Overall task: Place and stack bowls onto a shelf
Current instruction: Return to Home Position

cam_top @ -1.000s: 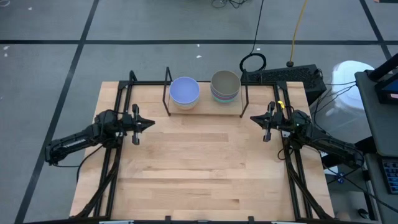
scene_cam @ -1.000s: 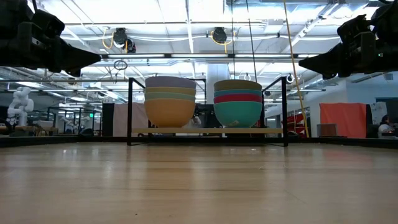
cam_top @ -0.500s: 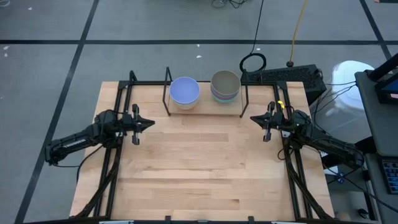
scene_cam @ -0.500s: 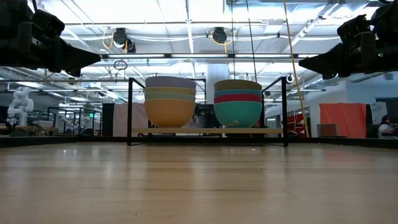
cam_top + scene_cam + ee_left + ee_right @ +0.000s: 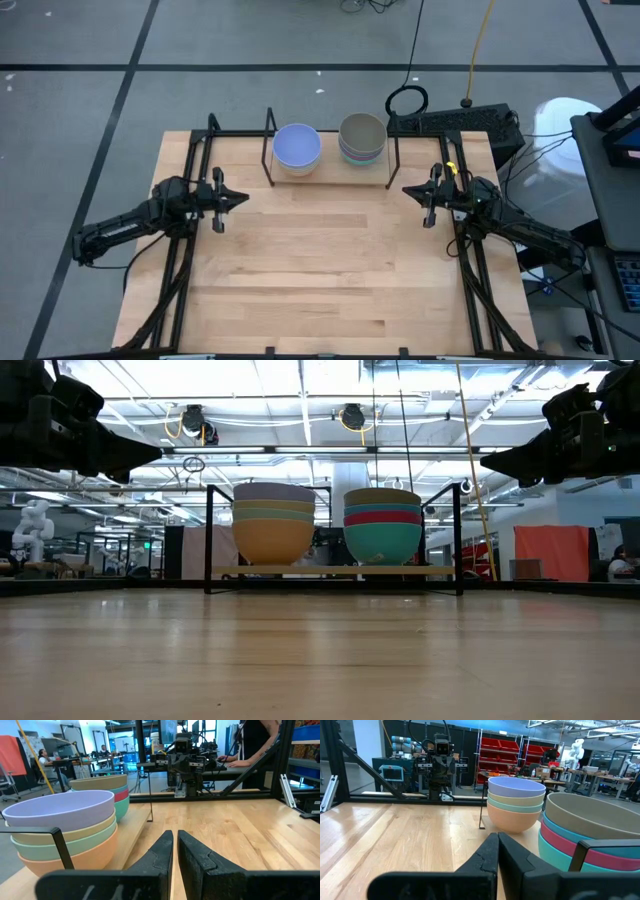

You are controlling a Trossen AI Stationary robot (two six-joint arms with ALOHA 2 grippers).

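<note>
Two stacks of bowls stand on the shelf (image 5: 330,174) at the table's far edge, their bottom bowls resting on its wooden board (image 5: 330,571). The left stack (image 5: 272,525) is orange, mint green and pale yellow, with lavender (image 5: 296,146) on top. The right stack (image 5: 383,525) is teal, magenta and teal, with grey-olive (image 5: 362,137) on top. My left gripper (image 5: 240,199) hovers level near the table's left edge, shut and holding nothing. My right gripper (image 5: 408,189) hovers level near the right edge, also shut and holding nothing. Each points toward the table's middle.
Bare wooden tabletop (image 5: 320,270) stretches between the arms and toward the near edge. Black arm frames run along the left (image 5: 185,270) and right (image 5: 480,290) sides. A black box with cables (image 5: 470,122) sits beyond the far right corner. A person (image 5: 255,740) stands beyond the table's right side.
</note>
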